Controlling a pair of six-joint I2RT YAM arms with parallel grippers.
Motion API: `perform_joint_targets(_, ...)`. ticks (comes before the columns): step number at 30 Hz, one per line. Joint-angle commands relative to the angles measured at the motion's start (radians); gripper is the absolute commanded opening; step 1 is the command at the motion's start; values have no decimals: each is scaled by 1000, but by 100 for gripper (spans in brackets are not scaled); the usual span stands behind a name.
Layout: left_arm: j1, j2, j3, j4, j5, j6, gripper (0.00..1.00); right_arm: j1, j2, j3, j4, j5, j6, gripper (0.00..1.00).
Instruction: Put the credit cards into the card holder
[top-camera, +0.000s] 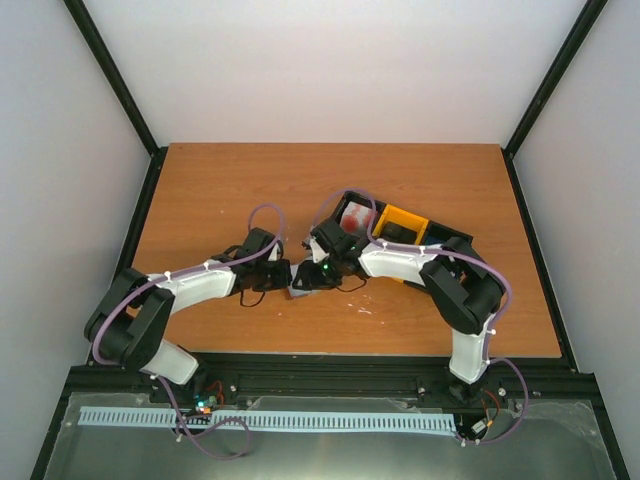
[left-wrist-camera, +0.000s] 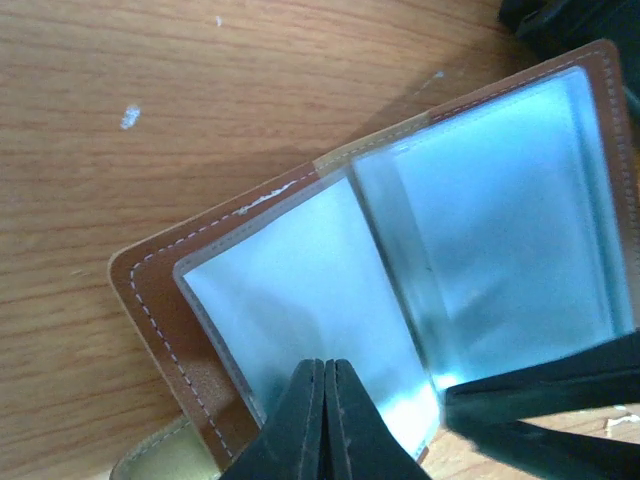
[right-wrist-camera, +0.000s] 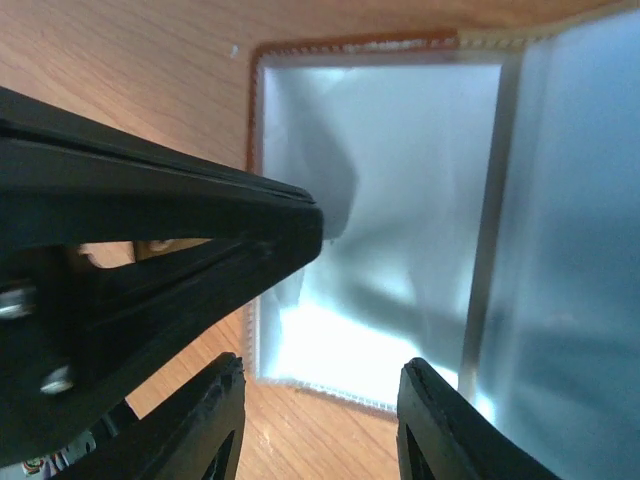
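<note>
The small brown leather card holder (left-wrist-camera: 150, 300) is lying open on the brown wooden surface (left-wrist-camera: 150, 120), showing its pale blue see-through pages. In the top view it is sitting near the middle of the surface, a bit toward 6 o'clock, right between the two claws.

The left claw (left-wrist-camera: 325, 370) is squeezing all the way shut. Its two black fingers are pressing together, with their tips on the edge of one pale page. I cannot tell if a thin page is caught between them. In the right wrist view this claw is reaching in from 9 o'clock, with its tip lying over the page.

The right claw (right-wrist-camera: 322, 370) is standing open, holding nothing. Its two fingers are sitting apart at 6 o'clock, and the holder's edge is showing in the gap.

A black-and-yellow plastic tray (top-camera: 405, 222) is sitting at 2 o'clock from the holder, not touching it.
</note>
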Motion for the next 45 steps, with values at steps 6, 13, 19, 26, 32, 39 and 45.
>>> perform_joint_targets(6, 6, 69, 34, -50, -25, 49, 1, 13, -69, 71, -124, 246, -7, 42)
perform_joint_targets(13, 7, 77, 55, -77, -7, 32, 1, 37, 30, 140, -242, 375, -49, 42)
perform_joint_targets(19, 10, 92, 62, -89, -6, 34, 1, 51, 101, 187, -336, 516, -36, 47)
perform_joint_targets(26, 17, 107, 68, -99, -5, 52, 1, 104, 105, 151, -425, 531, 62, 52)
perform_joint_targets(32, 27, 108, 76, -111, -5, 80, 1, 106, 47, 179, -425, 555, 86, 55)
perform_joint_targets(39, 27, 94, 50, -97, 40, 129, 1, 61, 57, 279, -442, 648, 28, 55)
perform_joint_targets(45, 27, 90, 40, -97, 51, 173, 1, 37, 104, 271, -434, 681, -27, 46)
